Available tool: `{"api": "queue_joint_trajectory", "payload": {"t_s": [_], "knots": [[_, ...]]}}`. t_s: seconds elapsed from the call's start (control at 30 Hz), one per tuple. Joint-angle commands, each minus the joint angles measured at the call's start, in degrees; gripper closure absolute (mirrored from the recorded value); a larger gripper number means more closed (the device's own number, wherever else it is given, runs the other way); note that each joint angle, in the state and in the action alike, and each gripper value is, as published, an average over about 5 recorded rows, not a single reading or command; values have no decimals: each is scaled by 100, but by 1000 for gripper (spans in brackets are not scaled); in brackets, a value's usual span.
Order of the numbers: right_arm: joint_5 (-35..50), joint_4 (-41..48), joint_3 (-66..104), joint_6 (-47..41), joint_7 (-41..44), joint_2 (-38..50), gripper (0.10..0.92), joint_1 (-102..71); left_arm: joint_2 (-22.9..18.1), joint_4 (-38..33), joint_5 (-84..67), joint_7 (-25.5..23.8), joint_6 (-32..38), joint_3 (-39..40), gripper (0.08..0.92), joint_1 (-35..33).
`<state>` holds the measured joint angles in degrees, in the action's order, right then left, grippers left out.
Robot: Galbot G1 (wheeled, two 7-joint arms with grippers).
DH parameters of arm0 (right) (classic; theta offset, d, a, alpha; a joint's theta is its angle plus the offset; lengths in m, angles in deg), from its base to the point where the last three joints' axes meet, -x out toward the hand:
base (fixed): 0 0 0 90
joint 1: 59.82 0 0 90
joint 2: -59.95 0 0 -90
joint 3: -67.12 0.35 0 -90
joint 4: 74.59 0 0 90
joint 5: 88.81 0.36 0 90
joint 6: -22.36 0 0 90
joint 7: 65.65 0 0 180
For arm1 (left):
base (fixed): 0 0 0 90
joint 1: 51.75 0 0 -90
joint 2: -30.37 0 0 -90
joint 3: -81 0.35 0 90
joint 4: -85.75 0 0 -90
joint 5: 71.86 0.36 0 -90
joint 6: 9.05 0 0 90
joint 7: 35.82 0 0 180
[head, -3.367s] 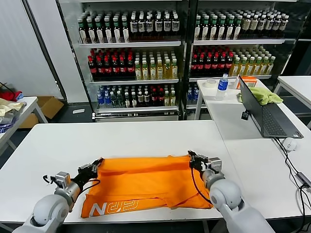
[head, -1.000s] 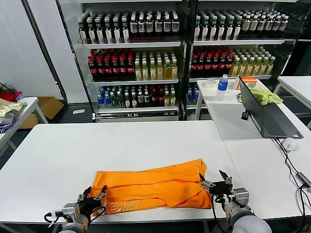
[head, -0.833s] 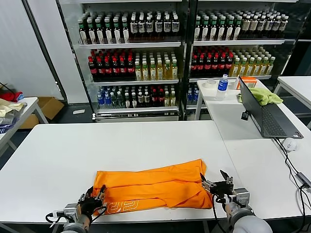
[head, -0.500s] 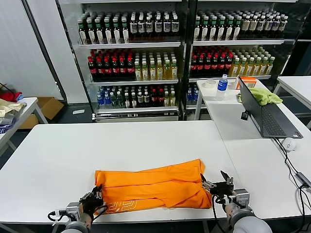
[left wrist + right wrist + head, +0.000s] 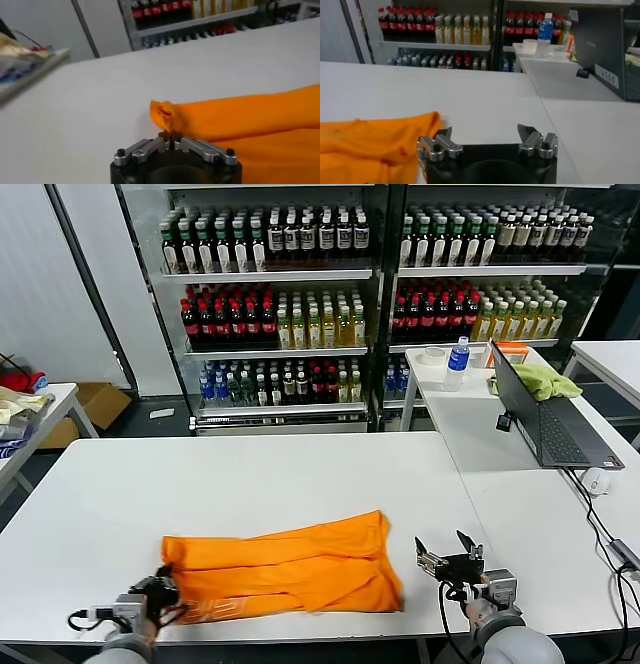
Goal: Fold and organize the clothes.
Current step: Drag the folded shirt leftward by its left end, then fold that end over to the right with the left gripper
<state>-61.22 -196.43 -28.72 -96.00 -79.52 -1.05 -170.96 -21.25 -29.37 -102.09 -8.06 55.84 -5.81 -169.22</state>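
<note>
The orange T-shirt [image 5: 280, 569] lies folded in a long band near the front edge of the white table [image 5: 250, 474]. My left gripper [image 5: 160, 589] is at the band's left end, shut on a pinch of the orange fabric [image 5: 165, 111]. In the left wrist view the left gripper [image 5: 170, 136] has its jaws closed together with cloth between them. My right gripper [image 5: 446, 551] is open and empty, a little to the right of the shirt's right end. In the right wrist view the right gripper [image 5: 486, 134] has its jaws wide apart, with the shirt [image 5: 370, 145] beside one finger.
A second white table [image 5: 500, 434] joins on the right with an open laptop [image 5: 545, 424], a mouse [image 5: 597, 480], a water bottle [image 5: 458, 362] and a yellow-green cloth [image 5: 545, 380]. Drink shelves [image 5: 350, 294] stand behind. A side table with garments [image 5: 20, 409] is at far left.
The shirt has slid to the left with my left gripper, which is now shut on its left end. My right gripper has let go and now stands apart from the shirt's right end.
</note>
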Motion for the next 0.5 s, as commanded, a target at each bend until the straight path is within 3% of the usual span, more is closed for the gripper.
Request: {"api": "queue_joint_trajectory", "payload": {"t_s": [0.03,0.23,0.5], "knots": [[0,-15,-6,-7,1,3,203,20,461,764,1441,-703,-220,-2160,904,-156],[20,-27,16,-1,8,20,203,74,572,800,1516,-1066,-489,-2350,904,-143],[29,-21,152,33,19,31,203,21,183,-821,969,-946,-800,-1254,904,-32]]}}
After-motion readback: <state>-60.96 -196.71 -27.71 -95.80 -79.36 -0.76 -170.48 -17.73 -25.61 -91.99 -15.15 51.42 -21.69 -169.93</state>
